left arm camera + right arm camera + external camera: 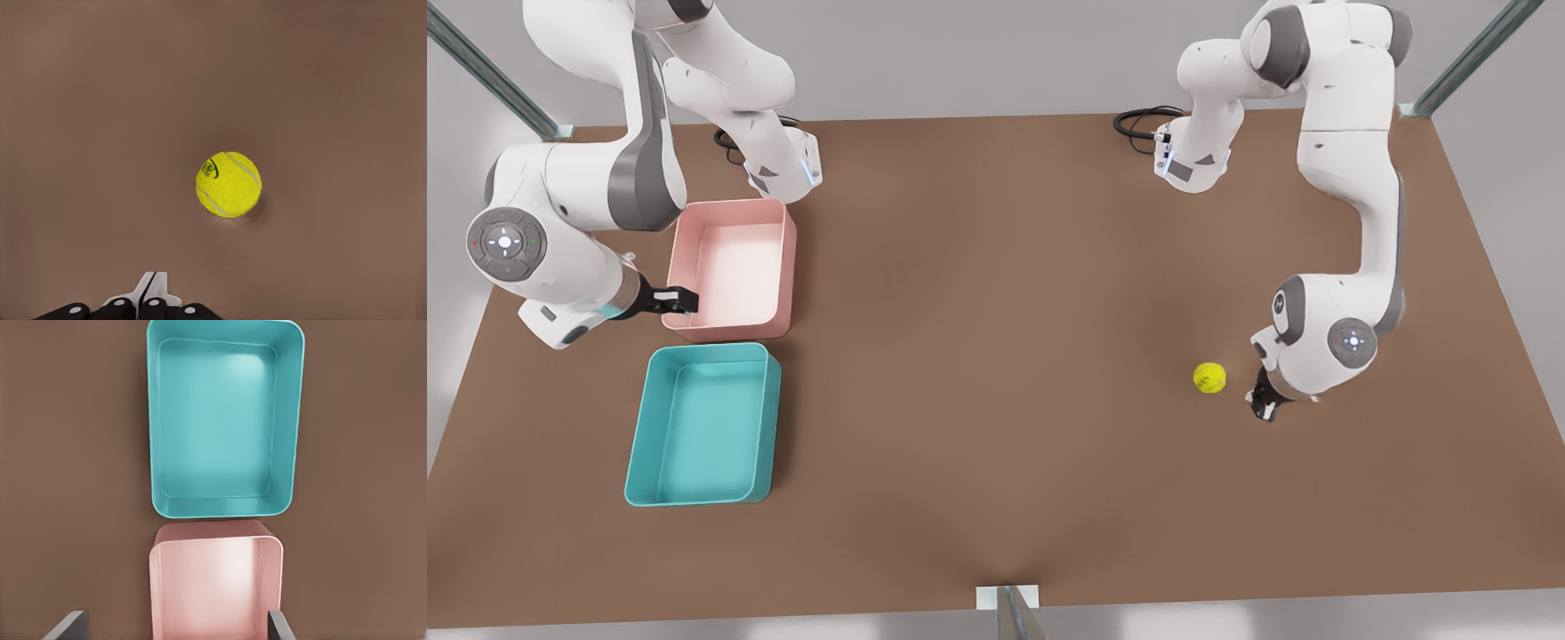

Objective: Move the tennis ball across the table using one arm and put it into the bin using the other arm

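Observation:
The tennis ball [1209, 378] [228, 185] lies on the brown table [996, 356] toward the front view's right. My left gripper [1263, 404] [148, 290] hovers just beside it, a short gap away, with its fingers shut and nothing between them. The teal bin [698, 427] [220, 420] sits empty at the front view's left. My right gripper [680, 300] [173, 627] hangs over the near edge of the pink tray beside the bin, open and empty.
A pink tray [734, 267] [213, 587] stands empty directly behind the teal bin, almost touching it. A wide stretch of bare tabletop separates the ball from both trays. Metal frame posts stand at the table's corners.

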You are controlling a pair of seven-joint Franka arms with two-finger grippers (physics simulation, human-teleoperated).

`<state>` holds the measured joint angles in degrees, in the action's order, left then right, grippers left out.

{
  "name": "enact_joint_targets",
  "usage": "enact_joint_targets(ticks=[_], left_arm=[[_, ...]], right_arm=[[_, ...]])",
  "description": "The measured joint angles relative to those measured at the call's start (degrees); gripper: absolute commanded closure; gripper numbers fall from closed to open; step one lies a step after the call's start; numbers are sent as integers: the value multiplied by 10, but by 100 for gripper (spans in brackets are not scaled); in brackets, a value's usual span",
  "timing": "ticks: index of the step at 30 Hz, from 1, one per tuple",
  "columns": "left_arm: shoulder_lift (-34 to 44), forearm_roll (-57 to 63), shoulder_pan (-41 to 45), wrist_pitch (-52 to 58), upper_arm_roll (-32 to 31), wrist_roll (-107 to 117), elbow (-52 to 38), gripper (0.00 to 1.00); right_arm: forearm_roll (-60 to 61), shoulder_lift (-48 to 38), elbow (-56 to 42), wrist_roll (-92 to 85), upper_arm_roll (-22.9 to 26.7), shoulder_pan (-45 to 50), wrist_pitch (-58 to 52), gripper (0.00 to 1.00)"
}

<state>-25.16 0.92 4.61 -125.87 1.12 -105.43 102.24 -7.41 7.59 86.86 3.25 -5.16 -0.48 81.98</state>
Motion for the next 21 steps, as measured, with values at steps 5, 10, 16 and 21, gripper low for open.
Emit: enact_joint_targets(ticks=[5, 10, 16, 21], left_arm=[[32, 30, 20, 269, -21, 224, -261, 0], [139, -15, 56, 455, -32, 482, -282, 0], [143, -29, 57, 537, -53, 708, -277, 0], [144, -30, 52, 557, -54, 845, -277, 0]], right_arm=[[8, 23, -2, 1, 0, 9, 14, 0], [35, 50, -3, 5, -1, 40, 57, 0], [53, 58, -4, 9, -1, 46, 96, 0], [66, 79, -4, 20, -1, 74, 130, 0]])
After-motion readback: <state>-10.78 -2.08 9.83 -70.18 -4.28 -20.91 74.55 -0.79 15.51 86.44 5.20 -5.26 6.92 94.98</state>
